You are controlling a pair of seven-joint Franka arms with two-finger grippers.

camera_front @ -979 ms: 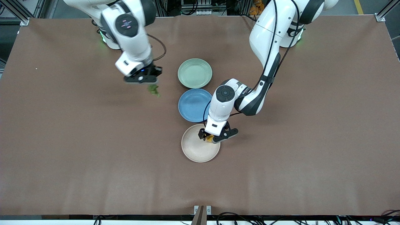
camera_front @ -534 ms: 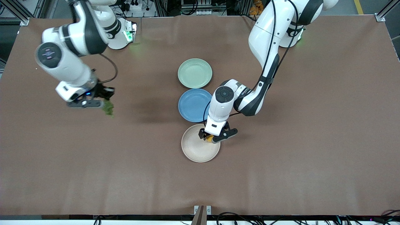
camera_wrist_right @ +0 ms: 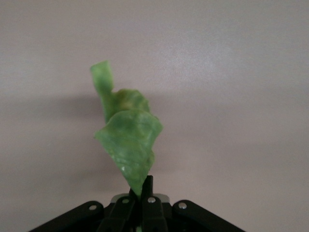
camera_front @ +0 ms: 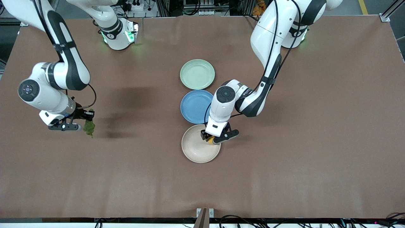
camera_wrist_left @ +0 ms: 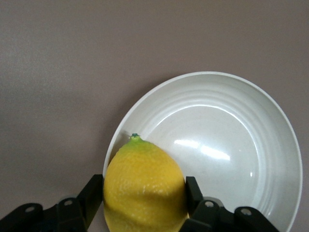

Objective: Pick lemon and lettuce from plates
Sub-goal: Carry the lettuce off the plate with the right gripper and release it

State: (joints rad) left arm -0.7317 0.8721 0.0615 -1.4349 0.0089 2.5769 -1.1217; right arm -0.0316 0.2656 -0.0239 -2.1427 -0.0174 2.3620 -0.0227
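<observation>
My left gripper [camera_front: 211, 140] is shut on the yellow lemon [camera_front: 212, 140] over the rim of the beige-cream plate [camera_front: 196, 148]. In the left wrist view the lemon [camera_wrist_left: 144, 186] sits between the black fingers [camera_wrist_left: 92, 198], with the cream plate [camera_wrist_left: 231, 154] under it. My right gripper [camera_front: 83, 123] is shut on the green lettuce [camera_front: 89, 127] over bare table toward the right arm's end. In the right wrist view the lettuce [camera_wrist_right: 126, 137] hangs from the closed jaws [camera_wrist_right: 143, 191]. The mint green plate [camera_front: 197, 74] holds nothing.
An empty blue plate [camera_front: 195, 106] lies between the mint plate and the cream plate. The left arm's elbow [camera_front: 253, 103] hangs beside the blue plate. The brown table [camera_front: 284, 158] is bare around the plates.
My right gripper has carried the lettuce from beside the mint plate out toward the right arm's end of the table. The left gripper with the lemon has shifted slightly, and the cream plate with it.
</observation>
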